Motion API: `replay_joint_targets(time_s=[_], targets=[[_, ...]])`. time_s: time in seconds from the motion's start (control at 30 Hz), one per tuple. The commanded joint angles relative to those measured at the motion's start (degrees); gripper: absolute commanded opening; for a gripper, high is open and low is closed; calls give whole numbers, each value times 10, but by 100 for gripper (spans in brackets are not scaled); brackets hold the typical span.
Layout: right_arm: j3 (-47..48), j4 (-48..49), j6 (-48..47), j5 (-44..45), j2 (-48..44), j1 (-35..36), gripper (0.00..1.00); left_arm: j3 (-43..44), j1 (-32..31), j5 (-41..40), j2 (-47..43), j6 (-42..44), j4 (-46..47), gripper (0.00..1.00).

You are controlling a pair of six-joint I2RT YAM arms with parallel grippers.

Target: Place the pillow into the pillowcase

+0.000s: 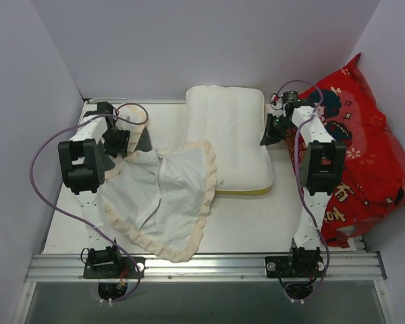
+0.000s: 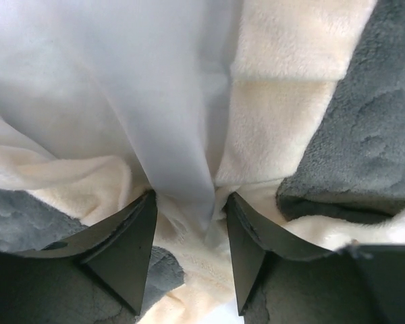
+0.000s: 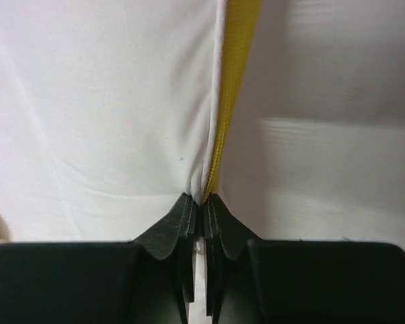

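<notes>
The pillow [image 1: 226,138] lies flat at the far middle of the table [image 1: 256,223], long sides running near to far, with its yellow strip [image 1: 246,192] along the near short edge. The right gripper [image 1: 268,135] is at the pillow's right side; in its wrist view the jaws [image 3: 202,199] are pressed together, pinching the pillow's edge where the white cover meets the yellow strip [image 3: 233,88]. The pillowcase [image 1: 158,202] sprawls crumpled to the left and near side of the pillow, pale grey-white side up, its cream frill overlapping the pillow's near left corner. The left gripper [image 1: 121,147] sits at the pillowcase's far left corner, beside a turned-up patch of its dark grey side. In its wrist view the jaws [image 2: 190,196] stand partly spread, astride a fold of pale fabric [image 2: 162,88] and cream frill. A red cartoon cushion [image 1: 364,148] leans against the right wall, behind the right arm
</notes>
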Motion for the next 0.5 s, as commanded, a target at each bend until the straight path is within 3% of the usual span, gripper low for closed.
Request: replay_joint_targets(time_s=[0.0,0.23,0.33,0.37,0.4,0.47], targets=[[-2,-54,-55,72,-58,-49,0,21,23,-24,14,-17,12,53],[-31,-65,-97,123,-96,-63,0,20,55,-77,1,-39,8,41],[-27,-83,-128,125,-114,-54,3,15,72,-60,-34,-47,-2,49],[-26,-89,-136,121,-129,-51,7,11,75,-53,-49,-45,-5,56],[-26,-99,-147,116,-138,-48,27,1,78,7,-67,-31,-5,73],[-37,-105,-172,89,-175,-39,55,-8,79,65,-128,-2,-10,87]])
